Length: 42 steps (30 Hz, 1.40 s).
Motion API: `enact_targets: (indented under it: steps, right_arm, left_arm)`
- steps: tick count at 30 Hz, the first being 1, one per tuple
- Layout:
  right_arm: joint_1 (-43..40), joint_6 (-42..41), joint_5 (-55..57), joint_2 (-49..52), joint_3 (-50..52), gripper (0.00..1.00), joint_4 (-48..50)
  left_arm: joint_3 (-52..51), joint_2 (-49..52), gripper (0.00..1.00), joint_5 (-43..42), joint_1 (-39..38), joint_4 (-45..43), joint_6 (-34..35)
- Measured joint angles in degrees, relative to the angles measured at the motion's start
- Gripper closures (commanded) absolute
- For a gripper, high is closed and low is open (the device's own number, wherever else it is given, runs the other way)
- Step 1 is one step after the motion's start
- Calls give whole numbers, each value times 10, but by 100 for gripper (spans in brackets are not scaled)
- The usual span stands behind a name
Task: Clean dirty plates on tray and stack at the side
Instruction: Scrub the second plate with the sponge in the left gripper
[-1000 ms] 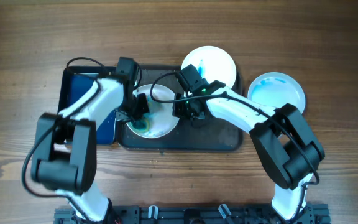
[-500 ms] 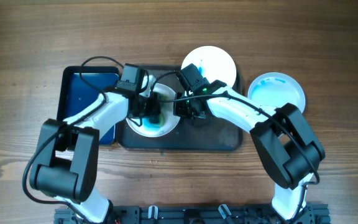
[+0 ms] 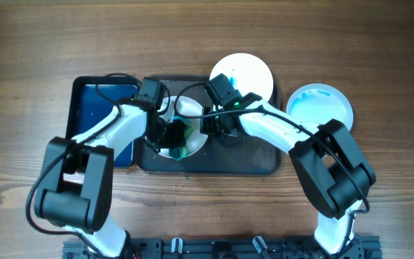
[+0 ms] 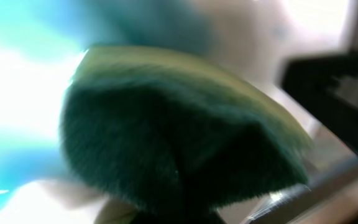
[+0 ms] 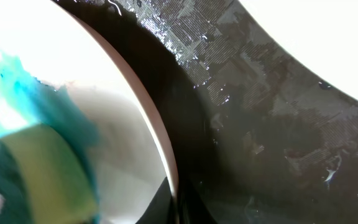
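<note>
I've got L claw (image 3: pixel 171 134) pinching sponge (image 3: pixel 182 132) mid-plate (image 3: pixel 187 108), R claw (image 3: pixel 218 131) at its 3 o'clock rim, grip can't tell.

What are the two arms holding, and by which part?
The left end effector clamps a green sponge, its grip point hidden; the right end effector seems to pinch the plate's rim.

smaller tray (image 3: pixel 95 108) just left of large tray (image 3: pixel 250 162), one plate (image 3: pixel 190 109) on large tray's left half, sponge (image 3: pixel 181 138) on it, second plate (image 3: pixel 246 70) overlapping tray's far edge, third plate (image 3: pixel 322 104) on table (image 3: pixel 207 36) right of tray
</note>
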State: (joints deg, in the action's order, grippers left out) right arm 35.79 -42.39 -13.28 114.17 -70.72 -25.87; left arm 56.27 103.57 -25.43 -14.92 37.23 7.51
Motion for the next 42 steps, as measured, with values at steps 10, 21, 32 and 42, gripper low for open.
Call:
enact_targets:
  steps: [10,21,32,42]
  right_arm:
    - [-1,2,0,1,0,96,2]
    - [7,10,-12,2,0,96,4]
    - [5,15,-15,2,0,96,4]
    - [5,15,-16,2,0,96,9]
  left_arm:
    - [-6,-2,96,115,-14,-130,127]
    - [17,-12,96,284,-7,33,224]
    - [-16,6,96,-43,-12,-59,75]
    - [-2,2,96,197,-30,-166,223]
